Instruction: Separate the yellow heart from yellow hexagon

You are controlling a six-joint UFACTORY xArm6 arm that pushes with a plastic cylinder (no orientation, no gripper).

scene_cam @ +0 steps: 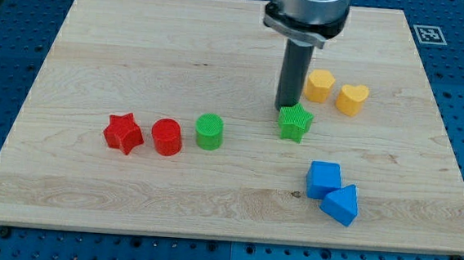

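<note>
The yellow hexagon (319, 85) lies at the view's right of centre, with the yellow heart (352, 99) just to its right, a small gap between them. My tip (285, 108) is the lower end of the dark rod and rests on the board just left of the hexagon. It sits directly behind the green star (295, 122), at its top-left edge.
A green cylinder (209, 132), a red cylinder (167, 137) and a red star (124, 133) stand in a row at the left. A blue cube (323, 179) and a blue triangle (341, 204) touch at the lower right. The wooden board (99, 39) ends well to the heart's right.
</note>
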